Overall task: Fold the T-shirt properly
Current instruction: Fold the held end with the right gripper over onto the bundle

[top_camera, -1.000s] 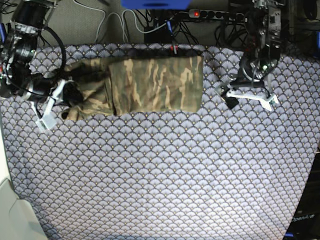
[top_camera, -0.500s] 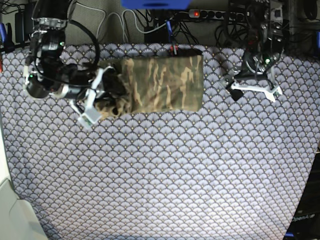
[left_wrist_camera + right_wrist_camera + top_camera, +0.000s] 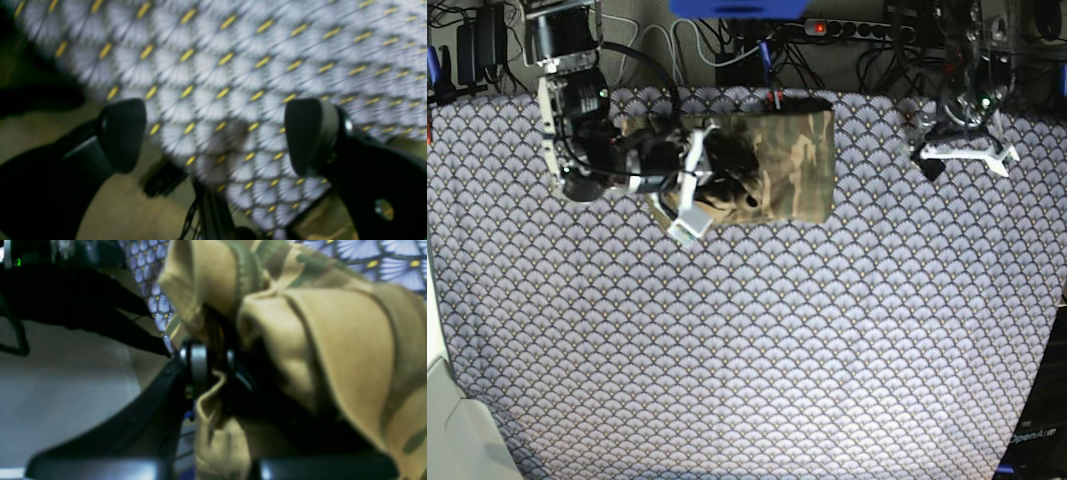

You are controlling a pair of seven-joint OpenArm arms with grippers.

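The camouflage T-shirt [image 3: 792, 165] lies folded near the far edge of the table. My right gripper [image 3: 720, 180] is shut on a bunch of its cloth and holds that bunch over the shirt's left half. In the right wrist view the tan fabric [image 3: 333, 356] is pinched between the fingers of the right gripper [image 3: 215, 370] and drapes over them. My left gripper [image 3: 964, 155] hovers open at the far right, well apart from the shirt. In the left wrist view the left gripper [image 3: 217, 133] has only tablecloth between its wide-set fingertips.
The blue-grey scallop-patterned tablecloth [image 3: 757, 350] covers the table. Behind the far edge are a power strip [image 3: 847, 28] and cables. A pale surface [image 3: 447, 420] sits off the near left corner.
My right gripper has carried the shirt's left part to the right, over the folded body. The left arm has drifted back and to the right, still open.
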